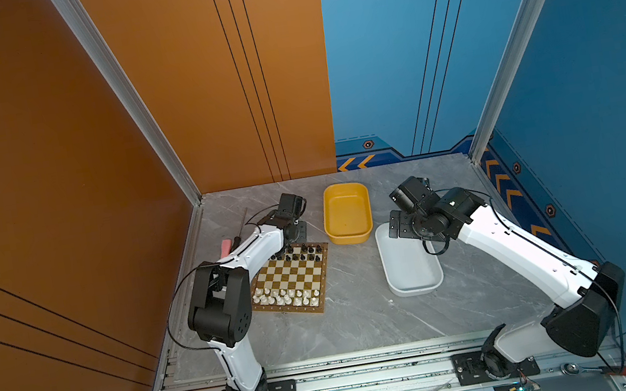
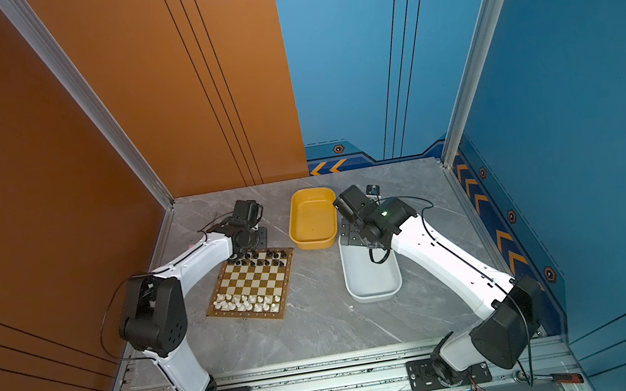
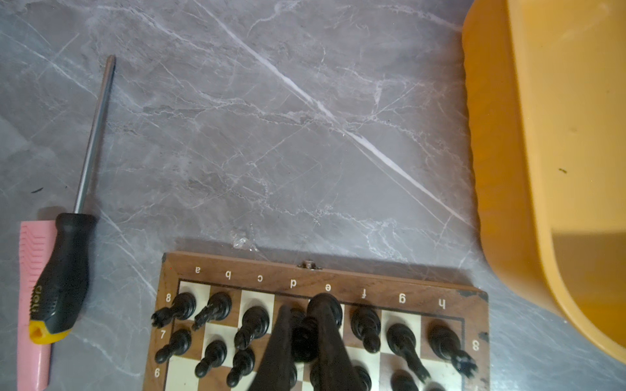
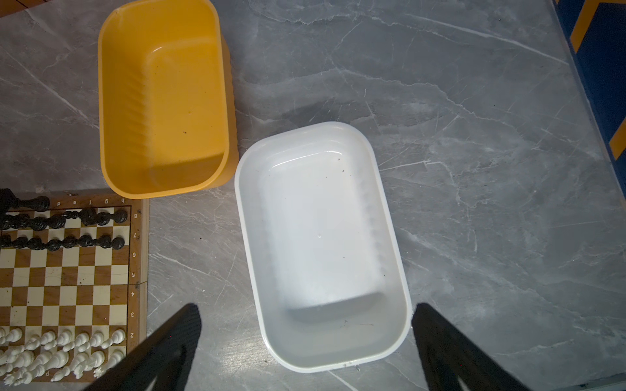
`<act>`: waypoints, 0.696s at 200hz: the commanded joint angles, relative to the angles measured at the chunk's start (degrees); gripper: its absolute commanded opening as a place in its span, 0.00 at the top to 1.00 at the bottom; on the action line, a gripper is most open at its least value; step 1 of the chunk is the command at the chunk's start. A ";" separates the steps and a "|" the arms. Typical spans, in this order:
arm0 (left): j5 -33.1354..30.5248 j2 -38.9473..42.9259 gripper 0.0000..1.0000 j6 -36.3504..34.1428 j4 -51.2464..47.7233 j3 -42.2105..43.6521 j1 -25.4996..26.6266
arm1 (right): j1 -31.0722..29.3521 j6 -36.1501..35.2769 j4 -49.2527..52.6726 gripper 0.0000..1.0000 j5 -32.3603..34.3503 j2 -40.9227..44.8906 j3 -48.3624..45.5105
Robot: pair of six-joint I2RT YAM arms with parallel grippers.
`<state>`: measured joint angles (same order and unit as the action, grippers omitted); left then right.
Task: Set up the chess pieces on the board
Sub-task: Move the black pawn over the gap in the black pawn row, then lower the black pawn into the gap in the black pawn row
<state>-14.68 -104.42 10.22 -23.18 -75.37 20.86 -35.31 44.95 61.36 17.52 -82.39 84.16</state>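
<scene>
The board (image 1: pixel 289 276) is laid on the grey marbled table (image 1: pixel 364 323). Black chess pieces (image 1: pixel 301 252) are ranked on its two far rows and white chess pieces (image 1: pixel 284 296) on its two near rows. A black piece (image 3: pixel 304 342) at the far rows is pinched between the jaws of the left gripper (image 3: pixel 304 316). Off the board's far right corner a yellow tub (image 1: pixel 350 237) is set, and to the board's right a white tub (image 1: pixel 415 288); bare floors are seen in both. The right gripper (image 4: pixel 306 308) is held over the white tub, jaws spread wide. An orange wall (image 1: pixel 204 95) and a blue wall (image 1: pixel 386 47) are seen beyond the board.
</scene>
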 commanded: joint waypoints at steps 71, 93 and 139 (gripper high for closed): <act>-4.58 -1.95 0.97 -3.66 3.39 3.15 3.08 | -0.32 1.19 0.01 0.00 2.78 1.60 -1.54; -6.25 -1.58 0.97 -4.01 4.71 4.48 3.17 | -0.32 1.19 -0.01 0.00 3.00 1.88 -1.95; -8.15 -1.31 0.97 -3.71 7.00 6.17 3.46 | -0.25 0.79 0.02 0.00 2.96 1.71 -1.48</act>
<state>-20.29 -105.80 6.87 -18.33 -70.19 23.70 -35.33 45.08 61.25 18.33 -81.84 82.76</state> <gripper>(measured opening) 0.133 0.997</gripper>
